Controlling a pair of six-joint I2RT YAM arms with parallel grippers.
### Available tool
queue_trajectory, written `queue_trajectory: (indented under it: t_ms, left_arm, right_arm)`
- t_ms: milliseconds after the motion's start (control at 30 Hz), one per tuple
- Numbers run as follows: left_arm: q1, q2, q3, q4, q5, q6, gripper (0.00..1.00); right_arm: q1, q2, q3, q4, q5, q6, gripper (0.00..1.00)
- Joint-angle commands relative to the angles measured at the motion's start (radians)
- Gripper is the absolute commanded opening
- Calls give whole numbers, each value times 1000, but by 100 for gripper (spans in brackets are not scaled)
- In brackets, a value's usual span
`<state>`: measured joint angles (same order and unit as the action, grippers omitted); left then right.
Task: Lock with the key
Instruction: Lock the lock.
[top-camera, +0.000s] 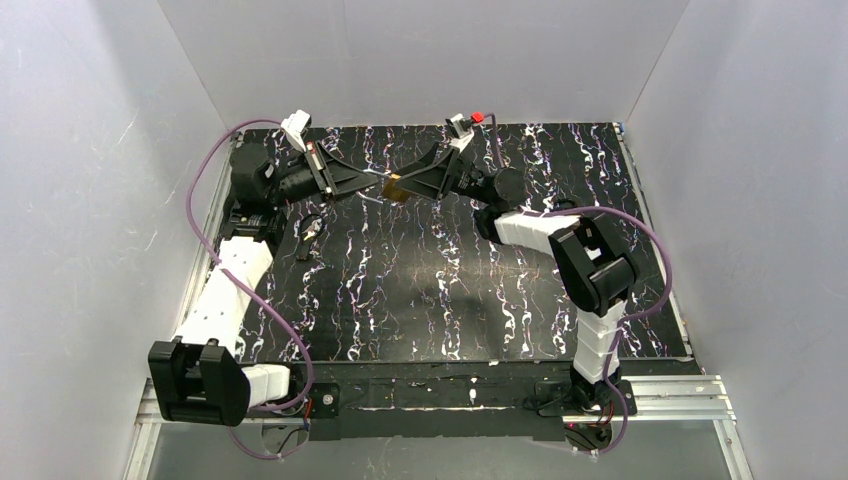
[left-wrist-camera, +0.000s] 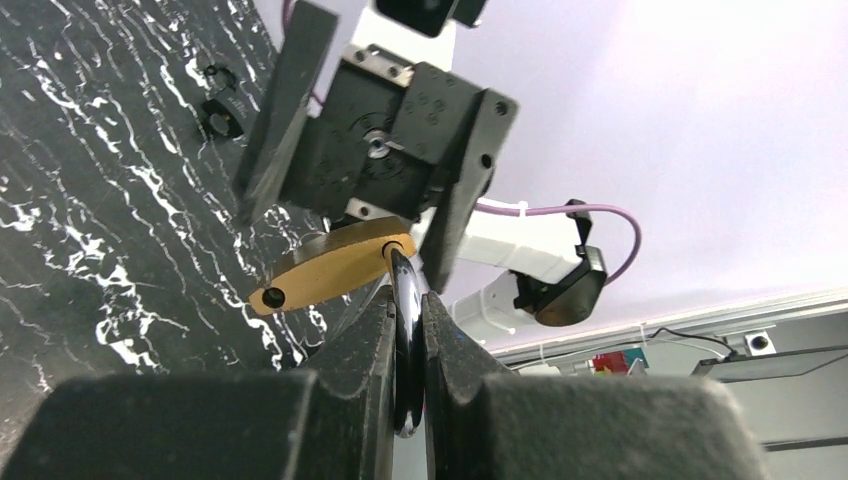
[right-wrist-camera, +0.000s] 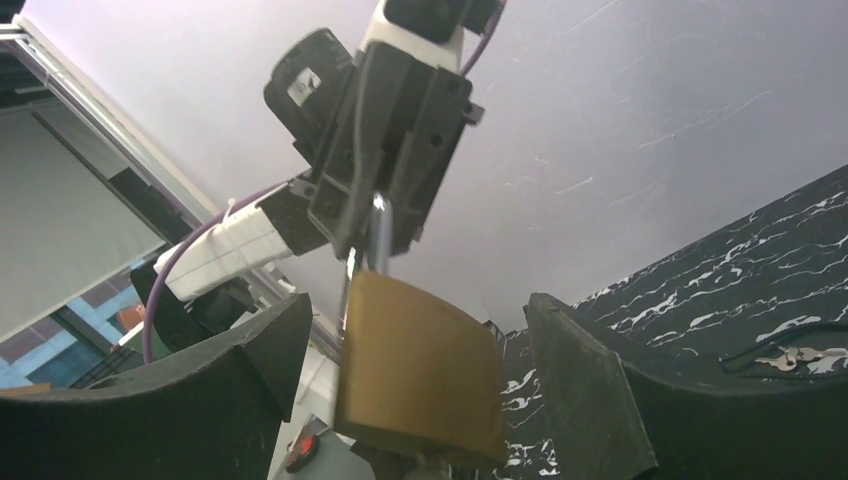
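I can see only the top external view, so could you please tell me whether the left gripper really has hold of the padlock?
Observer: Yes. In the left wrist view the left gripper is shut on the silver shackle.
Operator: Thank you. Is the right gripper gripping the body?
Observer: No. In the right wrist view the right gripper is open. Its fingers stand on either side of the brass lock, with a gap on each side.
Operator: Can you see a key lying loose anywhere?
Observer: What looks like a silver key lies on the table, at the right edge of the right wrist view.
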<state>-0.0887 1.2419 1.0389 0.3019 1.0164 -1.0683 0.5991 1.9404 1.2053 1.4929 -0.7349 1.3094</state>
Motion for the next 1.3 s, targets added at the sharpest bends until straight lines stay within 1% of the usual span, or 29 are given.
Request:
queue_trajectory:
  t_ms: [0, 233, 367, 467, 633, 767, 833, 967, 1133, 1200, 1267]
  left_arm:
    - [3, -65, 85, 99, 12, -74, 0]
    - [4, -69, 90, 102, -55, -106, 0]
    - [4, -69, 89, 104, -62, -90, 0]
    - [4, -76, 87, 104, -55, -53, 0]
    - [4, -85, 70, 95, -27, 17, 0]
    - [4, -89, 68, 59, -12, 101, 0]
    - [4, -95, 66, 41, -20, 128, 0]
    - [4, -93, 66, 24, -49, 146, 0]
    - [4, -85, 81, 15, -60, 177, 0]
    - [4, -87, 90, -25, -55, 226, 0]
    - [4, -86, 119, -140, -63, 346, 0]
  right_arm:
    - [29, -12, 19, 295, -34, -19, 86]
    - [79, -58, 14, 295, -27, -2, 78]
    - [83, -78, 17, 296, -10, 28, 64]
    - [83, -91, 15, 295, 1, 51, 57]
    - [83, -107, 13, 295, 19, 88, 57]
    - [84, -110, 17, 295, 36, 127, 61]
    - [83, -105, 23, 294, 42, 146, 59]
    - [87, -91, 21, 295, 53, 178, 43]
    - [94, -64, 8, 295, 77, 207, 28]
    - [94, -59, 10, 294, 77, 214, 22]
    - [94, -58, 17, 295, 72, 215, 15]
